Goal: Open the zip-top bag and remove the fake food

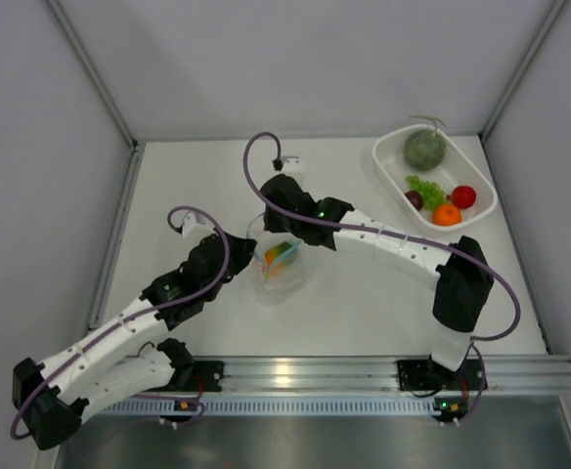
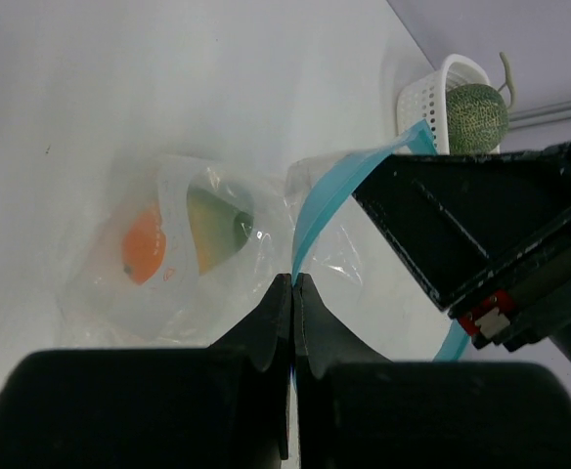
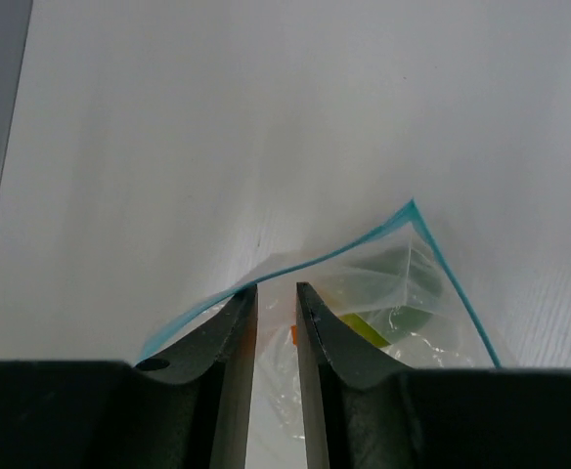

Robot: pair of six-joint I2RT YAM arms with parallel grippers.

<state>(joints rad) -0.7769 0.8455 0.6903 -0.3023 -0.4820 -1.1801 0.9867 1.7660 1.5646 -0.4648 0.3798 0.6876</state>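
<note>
The zip-top bag (image 1: pixel 284 266) lies mid-table with a green-orange piece (image 1: pixel 279 254) inside; in the left wrist view its orange and green ends (image 2: pixel 144 244) show through the film. My left gripper (image 1: pixel 244 256) is shut on the bag's light blue zip strip (image 2: pixel 329 195), pinched at its tips (image 2: pixel 293 280). My right gripper (image 1: pixel 278 217) is at the bag's far side with its jaws a narrow gap apart (image 3: pixel 276 286). The blue strip (image 3: pixel 344 249) runs just past its fingertips, not clamped. One of its fingers (image 2: pixel 442 215) shows in the left wrist view.
A white perforated basket (image 1: pixel 388 156) at the back right holds a grey-green melon (image 1: pixel 425 149), leafy green (image 1: pixel 426 186), a dark red piece (image 1: pixel 414 199), a red ball (image 1: pixel 464 196) and an orange ball (image 1: pixel 447 214). Walls enclose the table on three sides.
</note>
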